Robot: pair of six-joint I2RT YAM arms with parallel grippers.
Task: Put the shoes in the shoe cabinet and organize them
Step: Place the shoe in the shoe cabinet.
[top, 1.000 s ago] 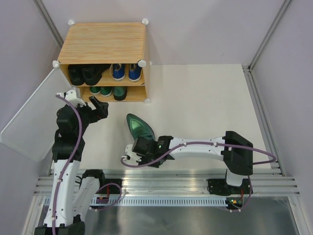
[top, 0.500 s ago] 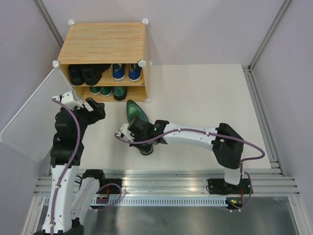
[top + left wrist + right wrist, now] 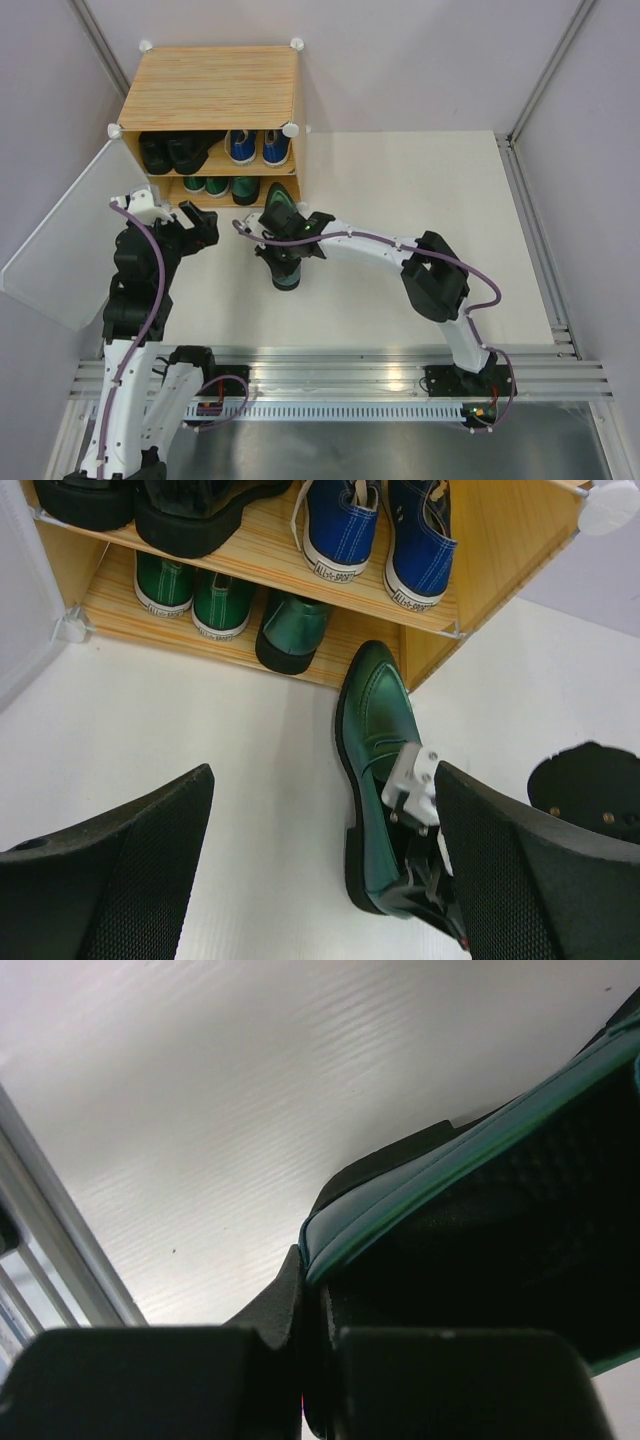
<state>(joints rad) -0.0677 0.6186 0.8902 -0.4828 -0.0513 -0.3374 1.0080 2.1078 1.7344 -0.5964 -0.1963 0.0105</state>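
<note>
Glossy green loafer (image 3: 372,715) is down at the tabletop (image 3: 400,200), just in front of the shoe cabinet (image 3: 210,85). Its toe points far, at the lower-shelf gap right of its mate (image 3: 290,630). The right tool (image 3: 283,255) is clenched on the heel rim, so that arm's nearest. The left tool (image 3: 200,222) hangs wide open off to the left.

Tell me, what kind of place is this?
Most likely a robot test cell in a lab, not a home. The white table is closed in by plain pale walls, the left arm and right arm rise from an aluminium rail, and the small shoe cabinet looks like a prop.
</note>
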